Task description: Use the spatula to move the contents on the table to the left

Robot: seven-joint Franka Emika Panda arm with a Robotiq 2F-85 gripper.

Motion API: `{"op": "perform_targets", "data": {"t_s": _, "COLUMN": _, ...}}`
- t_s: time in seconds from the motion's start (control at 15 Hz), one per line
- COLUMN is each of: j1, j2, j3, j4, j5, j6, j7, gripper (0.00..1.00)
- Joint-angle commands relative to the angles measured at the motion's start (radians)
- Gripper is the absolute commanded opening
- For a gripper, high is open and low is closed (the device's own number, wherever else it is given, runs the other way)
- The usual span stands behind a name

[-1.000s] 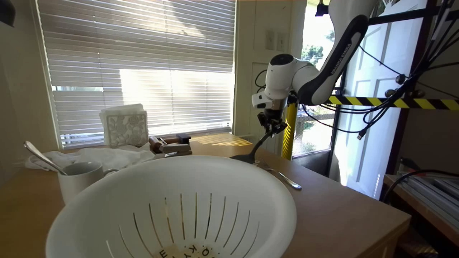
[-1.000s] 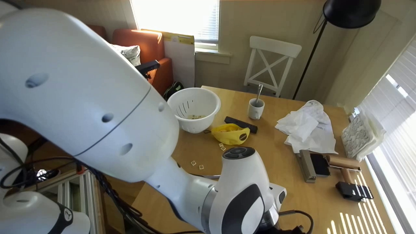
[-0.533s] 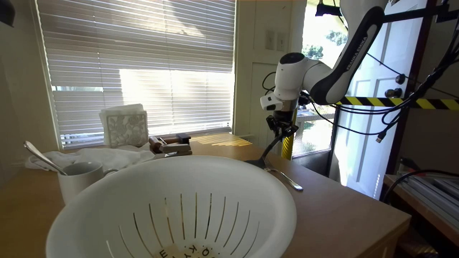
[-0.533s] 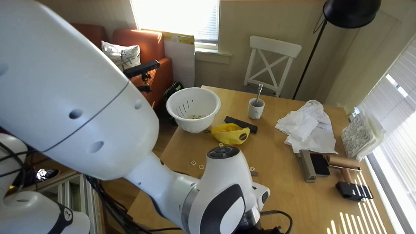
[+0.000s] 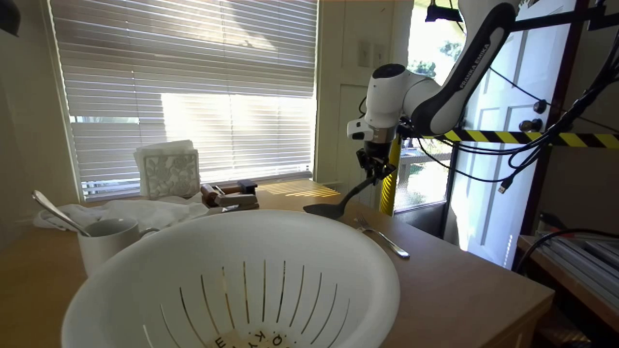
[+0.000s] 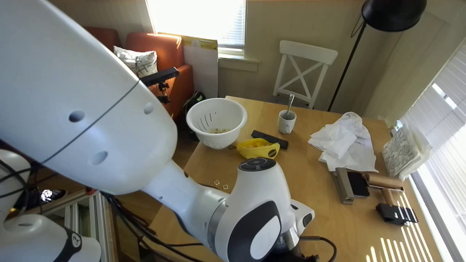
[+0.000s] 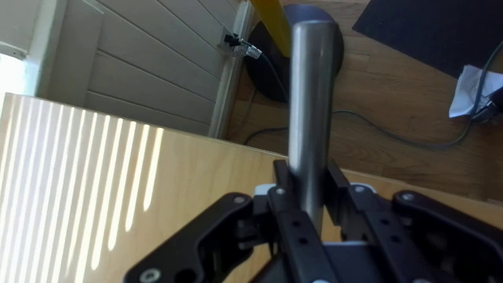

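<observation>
Wooden tbl [image 6: 309,182] stands part-sunlit nr window blinds [image 5: 186,96].

The spatula [image 5: 327,210] was dark grey, its handle [image 7: 312,98] silvery in the wrist view; the gripper [image 7: 308,173] was black. The table [image 6: 364,225] was light brown — barred with bright stripes — the colander [image 6: 218,141] white, the pouch [image 6: 255,148] yellow, the band [image 5: 503,137] striped yellow-and-black.

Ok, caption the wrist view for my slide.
Robotiq gripper holding the spatula's silvery handle, with bands of sunlight on the wooden tabletop below.
</observation>
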Motion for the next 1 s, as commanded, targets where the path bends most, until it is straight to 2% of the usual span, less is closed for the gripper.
{"op": "perform_targets", "data": {"t_s": 0.0, "j1": -0.025, "j2": 0.059, "j3": 0.071, "j4": 0.084, "j5": 0.212, "j6": -0.06, "j7": -0.028, "gripper": 0.06}}
{"op": "perform_targets", "data": {"t_s": 0.2, "j1": -0.056, "j2": 0.13, "j3": 0.147, "j4": 0.157, "j5": 0.464, "j6": -0.064, "j7": -0.093, "gripper": 0.06}}
{"op": "perform_targets", "data": {"t_s": 0.4, "j1": -0.085, "j2": 0.201, "j3": 0.198, "j4": 0.23, "j5": 0.644, "j6": -0.016, "j7": -0.157, "gripper": 0.06}}
{"op": "perform_targets", "data": {"t_s": 0.73, "j1": -0.163, "j2": 0.317, "j3": 0.289, "j4": 0.363, "j5": 0.776, "j6": 0.044, "j7": -0.332, "gripper": 0.06}}
{"op": "perform_targets", "data": {"t_s": 0.93, "j1": -0.216, "j2": 0.368, "j3": 0.349, "j4": 0.425, "j5": 0.825, "j6": 0.016, "j7": -0.463, "gripper": 0.06}}
